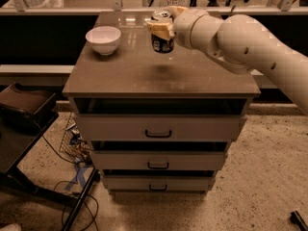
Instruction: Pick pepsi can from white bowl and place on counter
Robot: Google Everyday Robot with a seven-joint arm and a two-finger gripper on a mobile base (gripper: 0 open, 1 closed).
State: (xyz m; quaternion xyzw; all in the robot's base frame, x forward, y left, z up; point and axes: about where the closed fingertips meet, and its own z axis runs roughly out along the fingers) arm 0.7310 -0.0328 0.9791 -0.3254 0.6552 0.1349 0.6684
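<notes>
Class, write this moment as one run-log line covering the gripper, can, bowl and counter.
gripper: shut on can, above counter | can: upright, off the surface, out of bowl | bowl: empty, on counter

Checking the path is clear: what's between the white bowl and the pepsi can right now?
Only bare counter, as the camera view shows. The gripper holds the pepsi can above it, apart from the white bowl.

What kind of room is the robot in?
Probably a lab or office: a drawer cabinet, loose cables on a speckled floor. The end effector holds the pepsi can above the counter.
</notes>
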